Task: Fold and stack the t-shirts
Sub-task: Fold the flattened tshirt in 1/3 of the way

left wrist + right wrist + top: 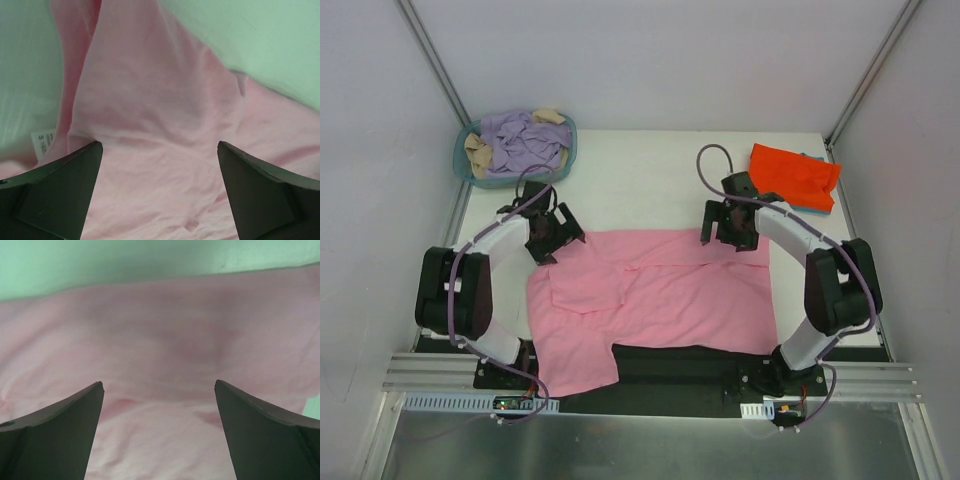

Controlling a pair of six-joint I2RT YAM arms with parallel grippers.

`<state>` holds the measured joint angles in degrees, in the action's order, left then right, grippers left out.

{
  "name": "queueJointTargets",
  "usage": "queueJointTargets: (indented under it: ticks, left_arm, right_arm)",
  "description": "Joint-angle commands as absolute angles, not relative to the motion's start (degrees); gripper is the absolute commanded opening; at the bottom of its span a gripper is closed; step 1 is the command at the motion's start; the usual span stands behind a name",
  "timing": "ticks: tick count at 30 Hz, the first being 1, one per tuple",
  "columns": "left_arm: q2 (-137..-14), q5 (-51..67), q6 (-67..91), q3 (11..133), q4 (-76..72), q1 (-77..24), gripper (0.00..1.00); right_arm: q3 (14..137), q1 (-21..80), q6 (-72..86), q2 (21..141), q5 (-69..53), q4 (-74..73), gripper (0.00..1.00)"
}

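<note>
Left gripper [556,236] and right gripper [726,232] are hovering wide open over the pink t-shirt [660,300], which is lying mid-frame. Being light, limp cotton, it is probably best pinched at its upper corners.

- The top view sits high above and behind the arm bases, looking down and forward. It takes in the whole worktop [640,180], from the bases at the bottom edge to the back wall.
- The left wrist camera rides just behind the left gripper [160,145] and looks out along it. Its dark fingers [60,190] fill the bottom corners, and it's in very close on the pink t-shirt [150,100], with bare worktop behind.
- The right wrist camera has the same set-up behind the right gripper [159,384]. It's just as close, with the cloth's edge and worktop beyond.
- Shared ground: all three see that pink t-shirt. Only the top view shows both grippers, near mid-frame.
</note>
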<state>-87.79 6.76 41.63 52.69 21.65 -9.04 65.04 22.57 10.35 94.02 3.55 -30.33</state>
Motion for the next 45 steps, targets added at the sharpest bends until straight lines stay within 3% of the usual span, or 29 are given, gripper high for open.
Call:
queueJointTargets:
  ticks: [1, 6, 14, 28, 33, 38, 45]
  left_arm:
    - [-96.03, 5.09, 38.94, 57.91, 19.78, -8.44, 0.99]
    - [-102.91, 7.30, 38.41, 61.96, 19.86, -5.72, 0.99]
    - [-109.51, 8.52, 37.88, 68.01, 19.86, -3.17, 0.99]
    - [-114.53, 8.96, 35.95, 80.86, 21.53, -2.29, 0.99]
    - [-103.67, 11.17, 34.37, 76.74, 22.15, -2.55, 1.00]
    - [-87.74, 9.68, 35.94, 61.73, 22.85, -4.48, 0.99]
    - [-62.88, -2.19, 45.77, 43.26, 32.59, -18.80, 0.99]
  right_arm:
    - [67.58, 15.74, 8.96, 100.53, -3.34, -30.33, 0.97]
    - [71.01, 9.32, 8.09, 107.92, -11.48, -30.76, 0.98]
    - [83.74, 4.13, 6.77, 116.71, -9.84, -37.96, 0.99]
    - [93.86, 2.99, 5.10, 117.52, -8.79, -40.60, 0.97]
    - [89.84, 2.99, 4.75, 108.30, -5.98, -41.31, 0.97]
    - [71.66, 2.99, 8.35, 91.43, -4.12, -36.14, 0.97]
    - [54.77, 3.08, 9.41, 76.48, -8.52, -29.88, 0.97]
